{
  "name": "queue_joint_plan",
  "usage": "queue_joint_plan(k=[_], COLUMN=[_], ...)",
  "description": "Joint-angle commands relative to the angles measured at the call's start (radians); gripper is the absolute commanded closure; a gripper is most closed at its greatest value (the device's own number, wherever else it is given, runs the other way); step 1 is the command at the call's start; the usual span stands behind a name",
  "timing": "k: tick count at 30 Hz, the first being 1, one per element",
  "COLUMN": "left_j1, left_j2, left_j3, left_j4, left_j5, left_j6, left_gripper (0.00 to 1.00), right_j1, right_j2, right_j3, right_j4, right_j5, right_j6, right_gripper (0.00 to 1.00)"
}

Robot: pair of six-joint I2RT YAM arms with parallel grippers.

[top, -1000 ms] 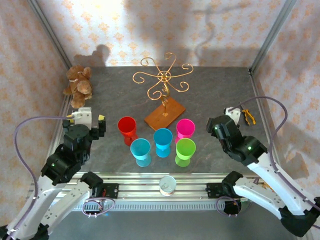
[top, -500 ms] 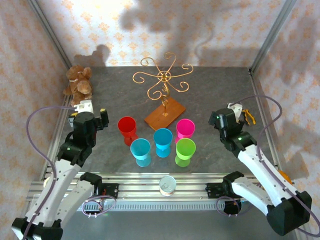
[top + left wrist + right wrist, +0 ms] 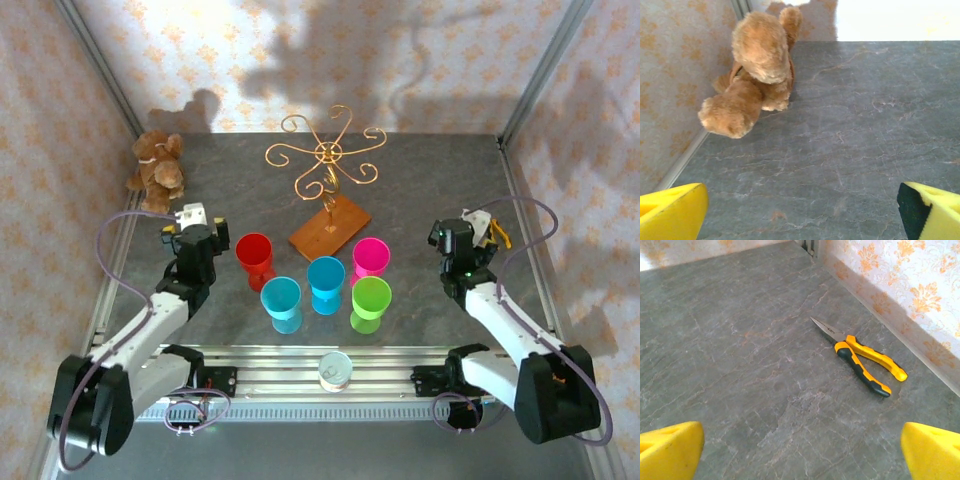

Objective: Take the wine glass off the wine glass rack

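Note:
The wine glass rack (image 3: 328, 152) is a gold wire stand with curled arms on a square wooden base (image 3: 330, 228), at the back middle of the table; its arms are bare. In front of it several coloured wine glasses stand upright on the table: red (image 3: 254, 255), light blue (image 3: 281, 300), blue (image 3: 326, 280), pink (image 3: 371, 258), green (image 3: 371, 298). My left gripper (image 3: 190, 222) (image 3: 802, 212) hangs to the left of the red glass, open and holding nothing. Right of the pink glass, my right gripper (image 3: 478, 226) (image 3: 802, 452) is also open over bare table.
A brown teddy bear (image 3: 157, 172) (image 3: 755, 75) sits in the back left corner, ahead of the left gripper. Yellow-handled pliers (image 3: 496, 232) (image 3: 860, 357) lie by the right wall, ahead of the right gripper. A small white round thing (image 3: 335, 370) rests on the front rail.
Both arms have lowered their grippers toward the table. The right gripper has moved toward the pliers and its jaws have spread wider.

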State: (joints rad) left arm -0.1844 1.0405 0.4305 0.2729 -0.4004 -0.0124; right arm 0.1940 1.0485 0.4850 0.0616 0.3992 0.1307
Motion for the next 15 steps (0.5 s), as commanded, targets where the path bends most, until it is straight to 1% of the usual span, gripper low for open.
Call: queue_joint_plan(k=[1,3,6,10,15], left_j1=[0.025,0.051,0.099,0.112,0.12], left_j2=[0.081,0.126,0.201,0.288,0.362], left_j3=[-0.042,-0.061,-0.091,-0.123,-0.14], left_j4=[0.256,0.325,0.443,0.602,0.69], left_j5=[0.017,0.049,0.127,0.184,0.233], left_j6=[0.055,0.047,0.023,0.056,0.063], left_gripper=[0.01,0.01,0.01,0.01,0.01], right_j1=[-0.01,-0.011,-0.025,-0.031,-0.039], right_j2=[0.031,0.076,0.156,0.266,0.384], right_j3=[-0.012,-0.014,-0.023,-0.033,-0.034], right_j4=[0.17,0.22,0.316,0.464,0.603], right_j5=[-0.006,0.011,0.015,-0.03,-0.073], right_j6=[-0.064,-0.093,-0.11,-0.143,-0.216], right_gripper=[0.0,0.0,0.0,0.0,0.0])
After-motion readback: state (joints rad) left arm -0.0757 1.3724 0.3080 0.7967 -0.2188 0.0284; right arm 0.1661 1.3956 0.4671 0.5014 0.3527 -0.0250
